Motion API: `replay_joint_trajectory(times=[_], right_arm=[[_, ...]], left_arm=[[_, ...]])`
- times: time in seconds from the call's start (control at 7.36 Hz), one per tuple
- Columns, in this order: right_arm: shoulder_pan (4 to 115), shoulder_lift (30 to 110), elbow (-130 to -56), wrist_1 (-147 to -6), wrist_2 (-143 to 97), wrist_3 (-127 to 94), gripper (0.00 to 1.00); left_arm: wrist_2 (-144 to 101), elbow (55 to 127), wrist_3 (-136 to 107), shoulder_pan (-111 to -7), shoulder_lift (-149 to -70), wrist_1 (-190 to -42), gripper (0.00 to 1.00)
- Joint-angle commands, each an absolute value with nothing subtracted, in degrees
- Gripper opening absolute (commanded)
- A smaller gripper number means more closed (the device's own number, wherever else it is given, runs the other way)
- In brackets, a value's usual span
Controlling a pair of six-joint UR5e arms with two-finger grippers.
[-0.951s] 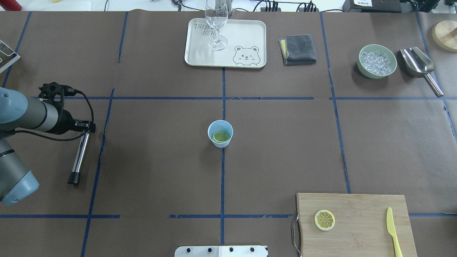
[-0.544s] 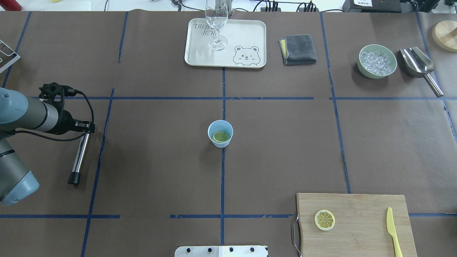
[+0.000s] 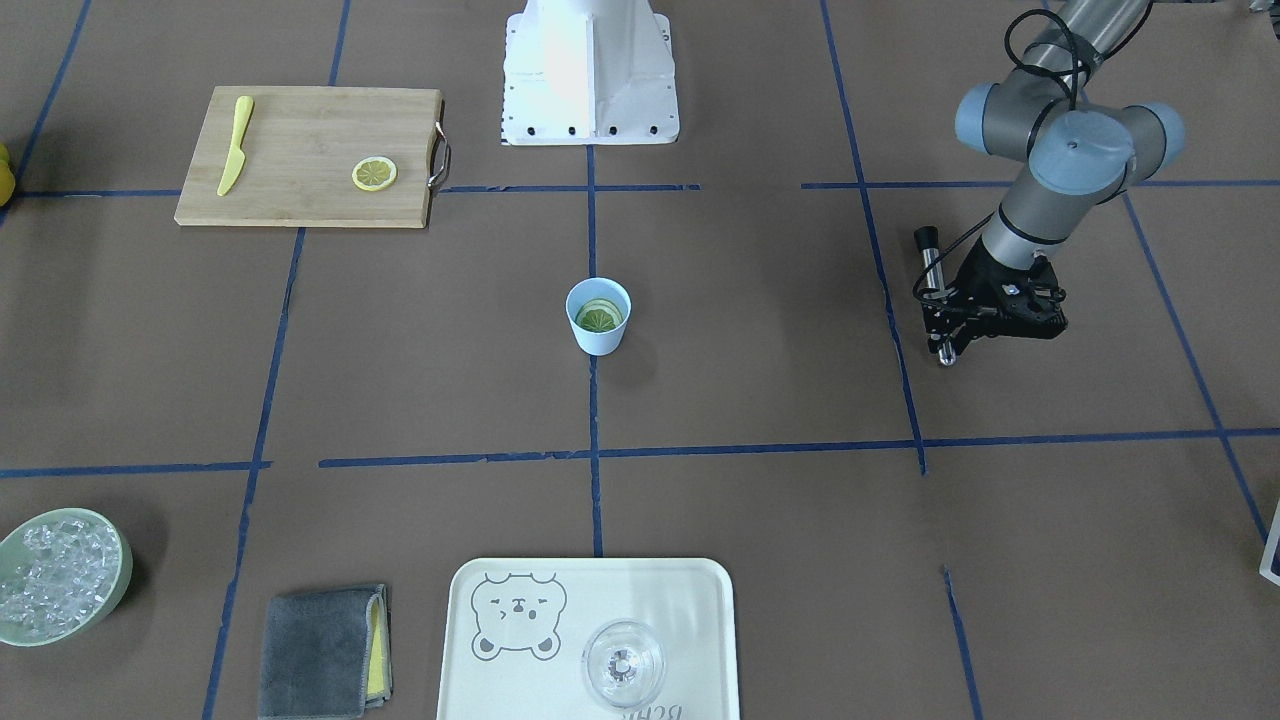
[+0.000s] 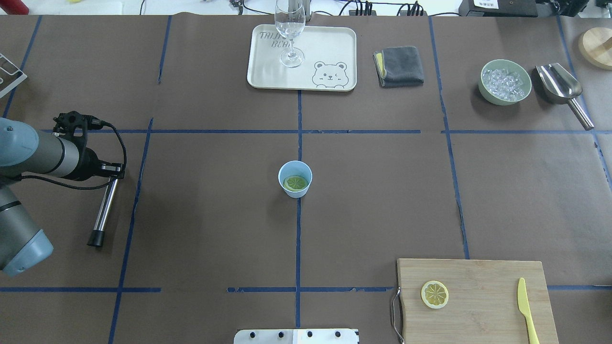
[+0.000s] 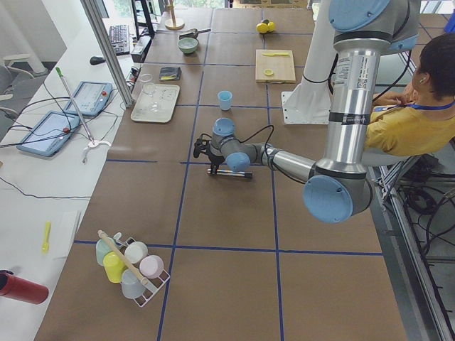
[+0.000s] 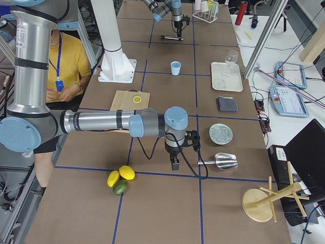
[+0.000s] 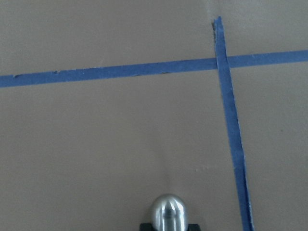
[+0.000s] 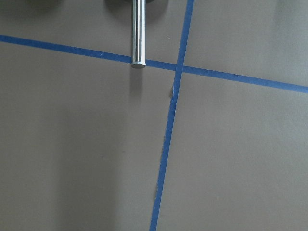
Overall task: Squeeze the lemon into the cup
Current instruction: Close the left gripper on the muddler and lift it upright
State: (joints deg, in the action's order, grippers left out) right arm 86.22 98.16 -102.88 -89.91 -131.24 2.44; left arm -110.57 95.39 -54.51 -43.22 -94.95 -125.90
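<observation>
Find the left jaws clamped on a metal rod (image 4: 106, 210), presumably to press the lemon slice (image 4: 295, 182) in the cup (image 4: 292, 193) well away from them; the right jaws' state cannot be told.

The left gripper (image 4: 113, 171) has eased a little toward the robot's own left, carrying along the steel rod (image 4: 103, 208) clamped between its fingers. The rod's black cap (image 4: 95, 240), at the end farthest from the gripper, has drifted the same way. The gap between the rod and the blue tape line (image 4: 135, 200) just to the gripper's right has widened slightly. The overhead view shows a small sideways shift
</observation>
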Motion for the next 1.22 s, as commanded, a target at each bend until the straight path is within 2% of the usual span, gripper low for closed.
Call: replay_joint_trajectory(times=[0.0, 0.27, 0.82, 1.09], right_arm=[[86.22, 98.0, -102.92, -89.91, -131.31, 2.37, 1.0], [86.22, 97.82, -102.92, -89.91, -131.31, 2.37, 1.0], [86.22, 97.56, -102.83, -90.0, -131.22, 2.2, 1.0], [86.22, 97.65, -102.83, -90.09, -131.22, 2.2, 1.0]], left_arm=[[-110.65, 96.15, -50.83, -43.24, -96.75, -125.95, 0.0], [-102.65, 98.59, -43.28, -43.59, -99.04, -126.12, 0.0], [-95.05, 99.14, -32.81, -43.59, -112.64, -129.44, 0.0], [-92.9, 97.66, -32.7, -43.33, -113.21, -145.89, 0.0]])
